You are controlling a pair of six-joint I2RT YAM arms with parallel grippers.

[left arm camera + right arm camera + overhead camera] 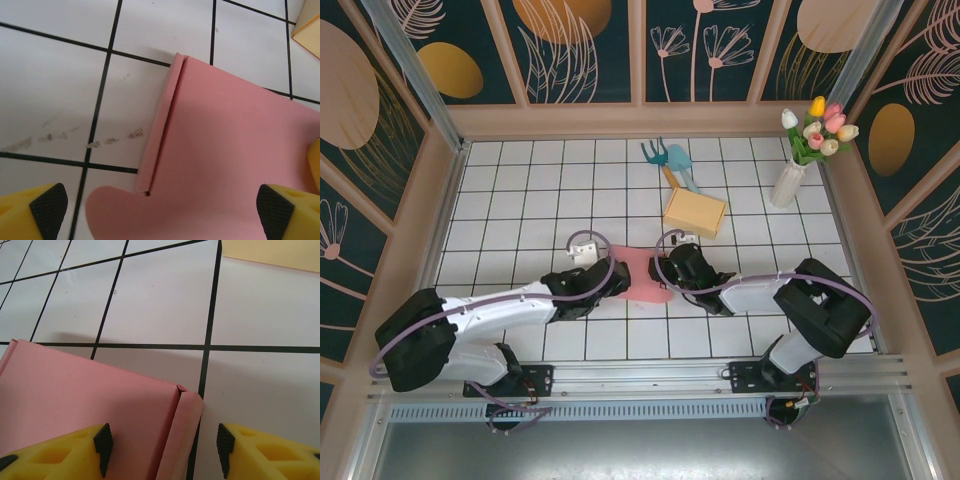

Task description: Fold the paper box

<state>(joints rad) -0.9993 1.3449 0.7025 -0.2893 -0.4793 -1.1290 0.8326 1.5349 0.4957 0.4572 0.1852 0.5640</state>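
The pink paper box lies flat on the white tiled table between my two grippers. In the left wrist view the pink sheet has a narrow side flap folded up along its left edge and a rounded tab at the bottom. My left gripper hovers over it, open wide, its black pads clear of the paper. In the right wrist view my right gripper is open, its pads standing either side of the other raised side flap without touching it.
A tan folded box sits just behind the pink one. A teal tool lies further back. A white vase of tulips stands at the back right. Wooden walls ring the table.
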